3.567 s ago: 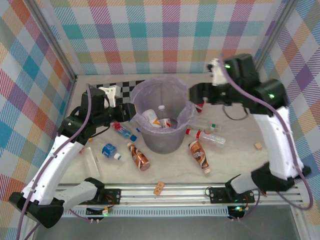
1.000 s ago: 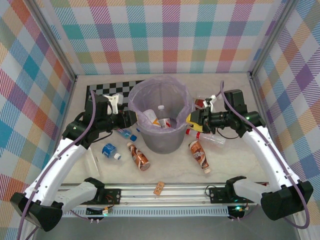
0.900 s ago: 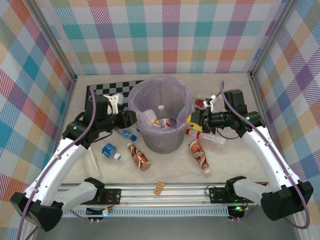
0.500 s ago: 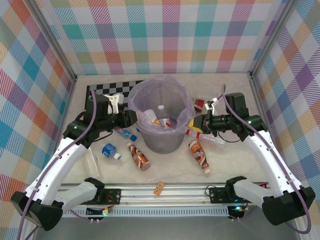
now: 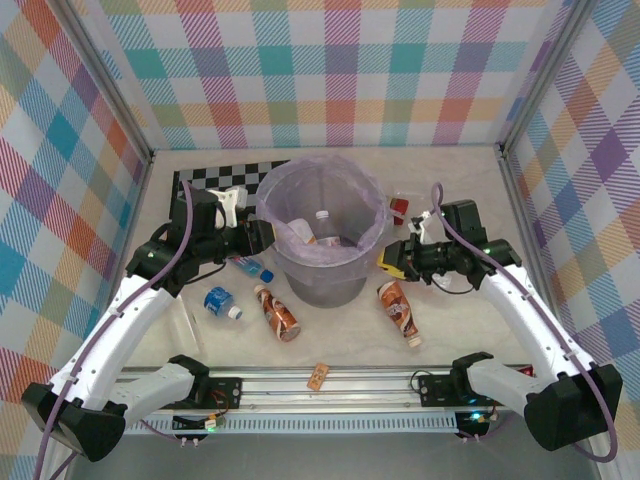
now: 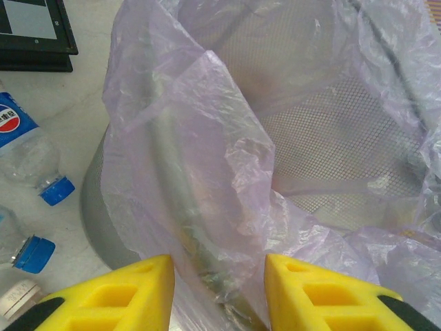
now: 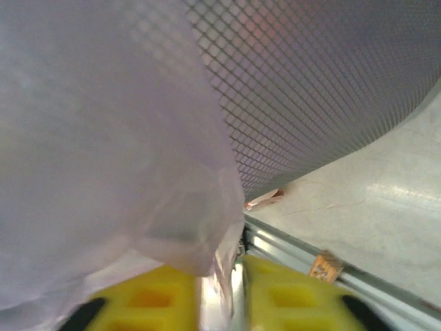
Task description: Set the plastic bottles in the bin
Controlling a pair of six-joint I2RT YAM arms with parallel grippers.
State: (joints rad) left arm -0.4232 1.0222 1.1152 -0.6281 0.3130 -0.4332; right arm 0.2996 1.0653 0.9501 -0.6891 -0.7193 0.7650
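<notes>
The grey mesh bin (image 5: 322, 285) with its lilac bag stands mid-table, with a white-capped bottle (image 5: 322, 217) inside. My left gripper (image 5: 256, 236) is open at the bin's left rim. The bag's edge (image 6: 207, 207) hangs between its yellow fingers (image 6: 131, 289). My right gripper (image 5: 393, 259) sits by the bin's right side, well above the table, part open with no bottle in it. Two brown-labelled bottles (image 5: 277, 312) (image 5: 398, 310) lie in front. Blue-capped bottles (image 5: 250, 267) (image 5: 218, 301) lie at the left.
The chequered board (image 5: 215, 180) lies behind the left arm. A red item (image 5: 400, 208) lies behind the right gripper. A tan cork (image 5: 319, 376) rests by the front rail, and a clear bottle (image 5: 185, 320) lies at far left. Patterned walls close in three sides.
The right arm came down at the bin's right side, still well above the table. The clear red-capped bottle still lies there, now hidden by the right gripper. The left arm has stayed at the rim.
</notes>
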